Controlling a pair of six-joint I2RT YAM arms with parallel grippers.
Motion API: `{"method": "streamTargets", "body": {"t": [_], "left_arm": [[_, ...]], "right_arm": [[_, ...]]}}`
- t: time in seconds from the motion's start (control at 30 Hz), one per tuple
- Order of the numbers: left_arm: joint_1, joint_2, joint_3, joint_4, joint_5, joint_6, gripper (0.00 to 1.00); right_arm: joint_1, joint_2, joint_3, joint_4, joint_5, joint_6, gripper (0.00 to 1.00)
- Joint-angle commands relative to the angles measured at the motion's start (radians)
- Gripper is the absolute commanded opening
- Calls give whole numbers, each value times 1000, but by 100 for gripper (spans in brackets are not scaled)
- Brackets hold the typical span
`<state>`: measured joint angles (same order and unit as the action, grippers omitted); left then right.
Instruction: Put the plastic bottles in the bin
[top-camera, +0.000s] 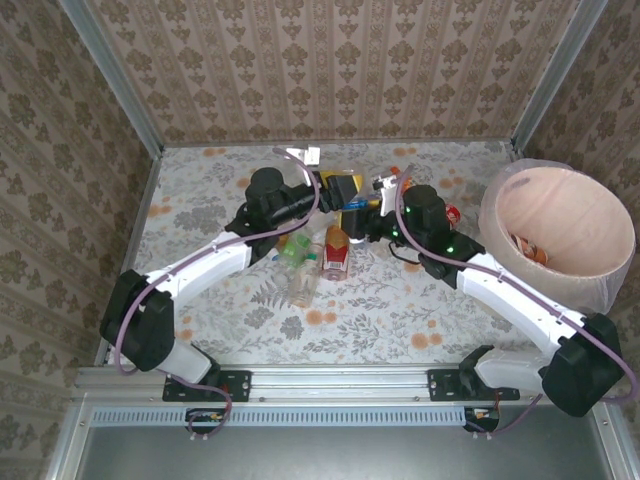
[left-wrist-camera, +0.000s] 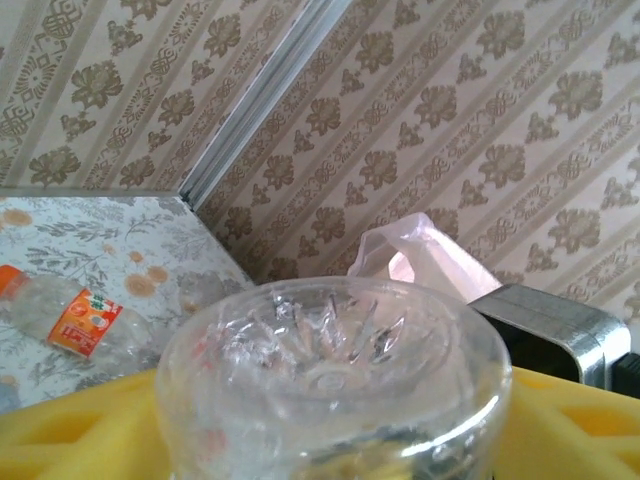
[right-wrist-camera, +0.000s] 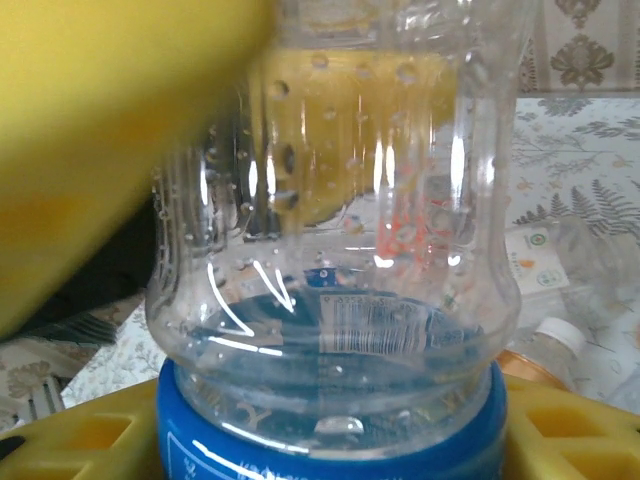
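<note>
Bottle in right claw; bin at right table edge.

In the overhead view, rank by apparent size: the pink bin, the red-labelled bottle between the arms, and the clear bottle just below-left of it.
1. The bin, by far the largest.
2 and 3. The red-labelled bottle and the clear bottle look about alike; I won't rank them.

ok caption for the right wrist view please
Right gripper closed on a clear bottle with a blue label, other bottles lying on the floral table behind.
</note>
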<state>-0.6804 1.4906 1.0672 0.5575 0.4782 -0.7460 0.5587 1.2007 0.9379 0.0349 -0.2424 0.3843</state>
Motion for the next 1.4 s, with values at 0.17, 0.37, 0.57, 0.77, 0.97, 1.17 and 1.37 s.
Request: {"method": "streamTargets", "body": {"t": [0.17, 0.37, 0.57, 0.77, 0.97, 1.17, 1.37], "left_arm": [[62, -85, 38, -71, -26, 60, 100], [85, -166, -17, -152, -208, 131, 100], [86, -209, -82, -169, -310, 167, 100], [85, -214, -111, -181, -376, 202, 100], [85, -222, -111, -183, -438, 216, 100], [87, -255, -159, -165, -506, 204, 100], [89, -258, -191, -164, -565, 194, 100]], "right_arm": [[-56, -122, 63, -183, 121, -105, 46], [-175, -206, 167, -396, 217, -150, 45], [-345, -230, 324, -634, 211, -213, 44], [-514, -202, 460, -793, 252, -253, 44], [-699, -185, 495, -890, 278, -266, 43], [-810, -136, 528, -1045, 390, -262, 46], [-909, -134, 507, -1071, 376, -283, 47]]}}
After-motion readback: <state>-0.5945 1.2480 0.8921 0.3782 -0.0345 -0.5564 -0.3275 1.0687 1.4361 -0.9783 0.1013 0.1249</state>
